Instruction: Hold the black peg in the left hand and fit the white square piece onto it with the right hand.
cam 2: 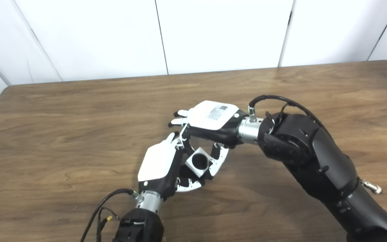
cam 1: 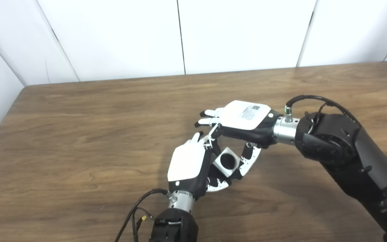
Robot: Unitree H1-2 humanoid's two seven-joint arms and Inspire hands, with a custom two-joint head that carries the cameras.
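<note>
Nearest the camera, the left hand [cam 1: 188, 164] is seen w/ its white back plate up, fingers curled under and toward the centre. What it holds can't be told: the black peg isn't clearly visible, prob. hidden behind the palm or inside the bore of the piece. Just beyond and to its right, the white square piece [cam 1: 227, 161] is held tilted above the desk [cam 1: 79, 134], its round dark hole facing up toward the cameras. It's pinched by the right hand [cam 1: 245, 121], thumb on the near-right edge, two fingers stretched out to the left past it, so that hand is only partly closed on the piece. The two hands are touching or nearly so around the piece.

Step judged in hand: seating the piece on the peg. To do it well, the hole's axis should be lined up w/ the peg before any push; the piece should be kept square, not cocked, and slid on w/ light force. The left hand should be kept steady as the fixed ref. while only the right is moved. If binding is felt, the piece is best backed off and re-aligned, not forced. The right thumb should be kept clear of the hole.

Farther back, a small printed label is seen on the right hand's back plate; its text is too small to be read. No brand can be made out.
</note>
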